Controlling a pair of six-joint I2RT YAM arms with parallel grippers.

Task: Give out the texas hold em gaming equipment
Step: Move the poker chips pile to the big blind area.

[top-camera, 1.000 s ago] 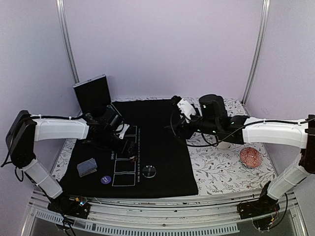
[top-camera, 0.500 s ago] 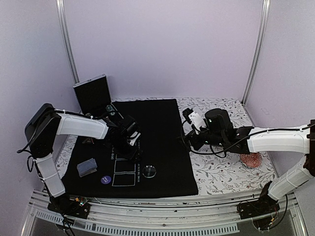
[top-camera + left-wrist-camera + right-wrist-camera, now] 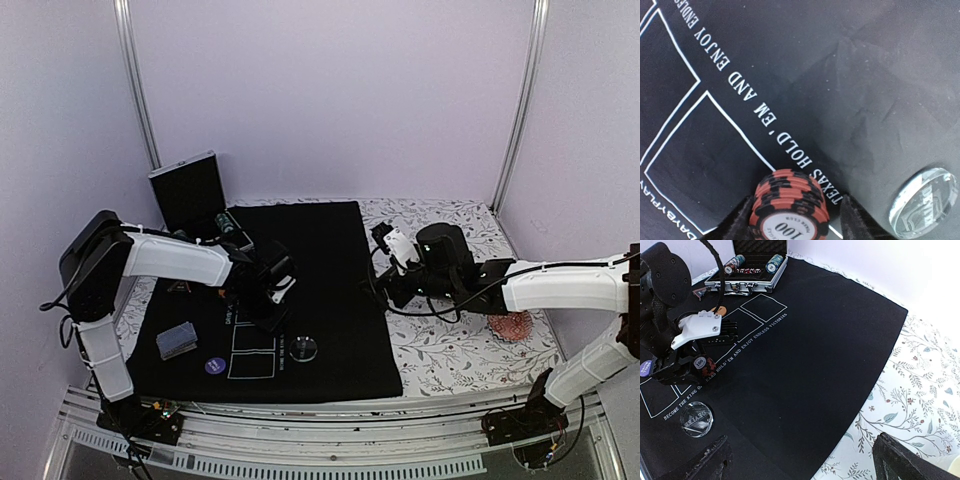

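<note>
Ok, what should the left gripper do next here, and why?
Probably close fully on the chip stack. The left gripper straddles the red-and-black stack on the black mat, beside the clear disc. A thin gap seems to show at one finger, so the stack does not look firmly gripped yet.

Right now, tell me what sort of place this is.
Likely a robot lab booth set as a poker table: plain walls, a black Texas Hold'em mat, an open chip case, left arm and right arm reaching in.
</note>
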